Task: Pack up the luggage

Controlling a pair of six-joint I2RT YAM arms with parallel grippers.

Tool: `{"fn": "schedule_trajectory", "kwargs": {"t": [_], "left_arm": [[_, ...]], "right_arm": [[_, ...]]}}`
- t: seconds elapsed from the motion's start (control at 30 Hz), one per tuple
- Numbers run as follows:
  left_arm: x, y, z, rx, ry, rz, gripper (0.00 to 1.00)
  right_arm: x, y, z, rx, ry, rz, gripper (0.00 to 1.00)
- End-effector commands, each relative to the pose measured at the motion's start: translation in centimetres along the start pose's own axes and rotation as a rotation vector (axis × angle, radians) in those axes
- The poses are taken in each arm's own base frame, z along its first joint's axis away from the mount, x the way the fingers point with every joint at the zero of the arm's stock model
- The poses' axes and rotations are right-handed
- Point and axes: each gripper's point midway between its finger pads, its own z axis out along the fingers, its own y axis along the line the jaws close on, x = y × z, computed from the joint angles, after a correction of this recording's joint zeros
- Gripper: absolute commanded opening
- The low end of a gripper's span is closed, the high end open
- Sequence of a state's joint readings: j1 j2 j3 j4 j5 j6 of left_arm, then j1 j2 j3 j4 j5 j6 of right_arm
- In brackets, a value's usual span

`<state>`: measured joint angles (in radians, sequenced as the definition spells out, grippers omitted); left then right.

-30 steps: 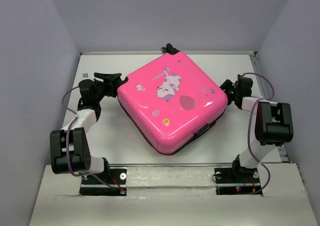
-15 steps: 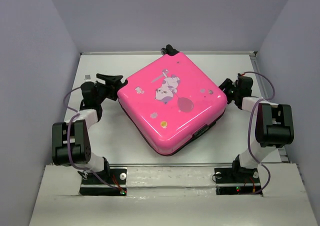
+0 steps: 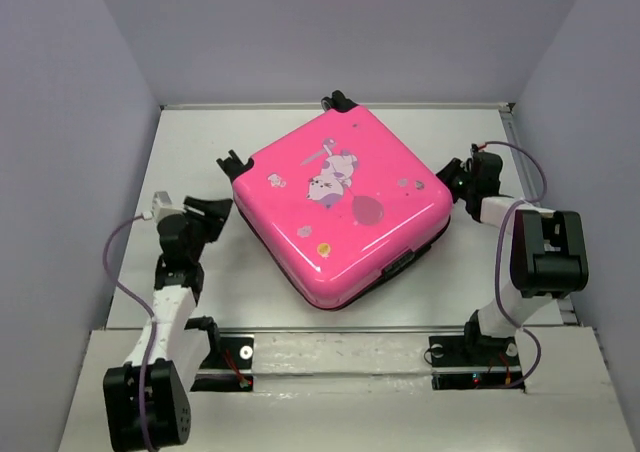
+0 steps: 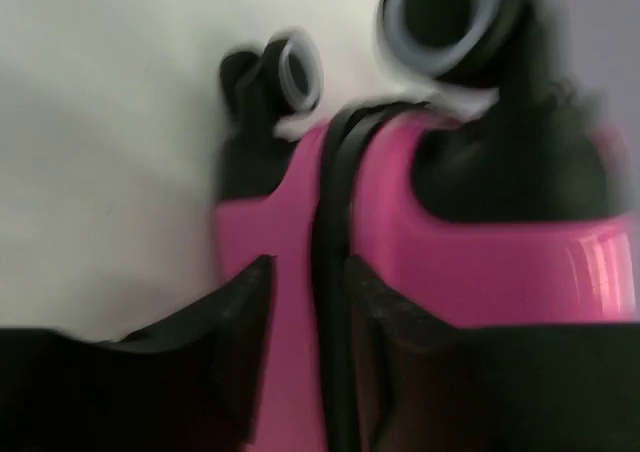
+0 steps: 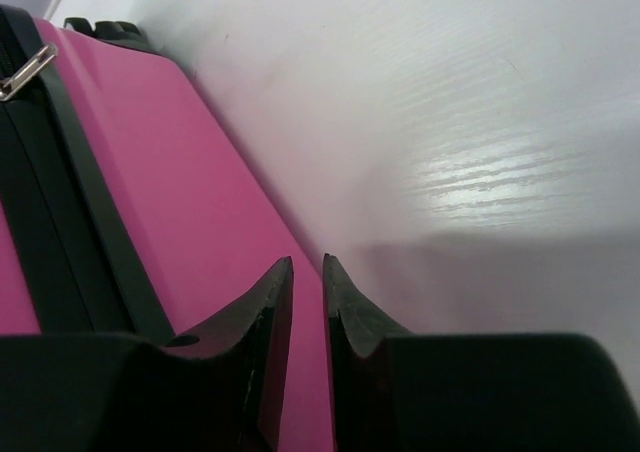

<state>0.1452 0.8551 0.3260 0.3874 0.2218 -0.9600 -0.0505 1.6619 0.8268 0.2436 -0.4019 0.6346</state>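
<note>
The hot-pink hard-shell suitcase [image 3: 345, 212] is lying flat and shut in the middle of the white counter [image 3: 450, 282], turned like a diamond. The left arm is bending low at its elbow and reaching up the counter. Its pincer [image 3: 220, 210] is pointing at the suitcase's left corner, a little apart from it. The right arm is bending high, and its pincer [image 3: 453, 180] is sitting just beside the right corner.

Only the top view is showing the cartoon animal [image 3: 330, 182] on the lid. The blurry left wrist view is showing two black wheels [image 4: 440, 12] and the left pincer [image 4: 305, 272] gaping, holding nothing. The right wrist view is showing a silver zip pull [image 5: 28, 72] and the right pincer [image 5: 306, 264] almost closed, leaving a thin slit.
</note>
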Motion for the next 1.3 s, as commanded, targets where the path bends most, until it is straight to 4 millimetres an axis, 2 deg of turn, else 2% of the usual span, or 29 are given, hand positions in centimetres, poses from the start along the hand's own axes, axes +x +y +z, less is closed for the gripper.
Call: {"fn": "schedule_trajectory", "kwargs": {"t": [0.0,0.07,0.1,0.2,0.23,0.33,0.43,0.47,0.53,0.6,0.63,0.67,0.73,0.8,0.87,0.9,0.93,1.03,1.1,1.17,1.23,1.27], "left_arm": [[9.1,3.7,-2.2,-0.030,0.208,-0.017,0.37],[11.5,4.2,-2.9,-0.019,0.259,-0.058,0.32],[12.9,3.9,-3.4,-0.004,0.305,-0.058,0.28],[14.9,3.6,-3.8,0.010,0.353,-0.085,0.25],[15.5,4.2,-3.7,-0.011,0.368,-0.084,0.25],[16.5,2.3,-3.1,0.053,0.411,-0.052,0.25],[17.6,1.0,-1.1,0.090,0.446,-0.035,0.26],[17.4,-0.2,-0.2,0.116,0.438,-0.038,0.26],[17.3,-1.3,1.3,0.135,0.429,-0.031,0.26],[16.6,-3.2,3.8,0.155,0.407,-0.031,0.26],[16.1,-4.1,4.8,0.169,0.396,-0.036,0.26],[15.4,-5.7,6.4,0.197,0.383,-0.047,0.26],[13.5,-7.4,8.6,0.222,0.356,-0.073,0.26],[12.1,-7.7,9.6,0.223,0.332,-0.085,0.26],[9.8,-7.0,10.6,0.201,0.286,-0.101,0.26],[9.1,-6.4,10.7,0.186,0.270,-0.105,0.26],[7.4,-5.5,10.8,0.166,0.226,-0.112,0.26],[5.7,-2.6,10.2,0.105,0.178,-0.111,0.28],[4.4,-0.4,9.4,0.058,0.136,-0.115,0.30],[4.4,1.1,8.3,0.028,0.126,-0.112,0.32],[4.1,1.7,7.4,0.019,0.122,-0.101,0.34],[3.7,3.2,6.8,-0.013,0.110,-0.105,0.36]], "right_arm": [[3.0,1.5,-0.5,-0.071,0.073,-0.011,0.22],[3.7,1.4,-0.7,-0.083,0.080,0.000,0.18],[4.1,1.5,-0.7,-0.088,0.089,-0.002,0.18],[4.9,1.4,-0.9,-0.081,0.096,-0.010,0.18],[4.9,1.5,-1.0,-0.083,0.094,-0.011,0.18],[5.7,2.0,-0.9,-0.091,0.108,-0.024,0.18],[6.7,2.8,-0.8,-0.112,0.130,-0.036,0.18],[7.3,3.2,-0.7,-0.119,0.144,-0.041,0.18],[8.3,4.1,-0.5,-0.139,0.169,-0.058,0.18],[8.8,4.9,-0.4,-0.151,0.181,-0.067,0.18],[9.2,5.3,-0.3,-0.159,0.192,-0.076,0.18],[9.9,6.2,-0.3,-0.175,0.206,-0.089,0.18],[11.3,7.6,-0.4,-0.204,0.234,-0.104,0.18],[12.4,9.0,-0.5,-0.234,0.255,-0.126,0.17],[13.8,9.8,-0.5,-0.239,0.275,-0.152,0.17],[15.3,10.7,-0.6,-0.256,0.303,-0.173,0.17],[16.0,10.9,-0.6,-0.258,0.316,-0.181,0.17],[18.3,11.8,-0.8,-0.271,0.355,-0.217,0.17],[18.7,10.7,-1.0,-0.239,0.351,-0.225,0.17],[17.8,9.7,-0.9,-0.178,0.305,-0.252,0.17],[16.9,9.2,-1.9,-0.141,0.271,-0.292,0.19],[16.6,9.2,-2.3,-0.136,0.255,-0.304,0.20]]}}
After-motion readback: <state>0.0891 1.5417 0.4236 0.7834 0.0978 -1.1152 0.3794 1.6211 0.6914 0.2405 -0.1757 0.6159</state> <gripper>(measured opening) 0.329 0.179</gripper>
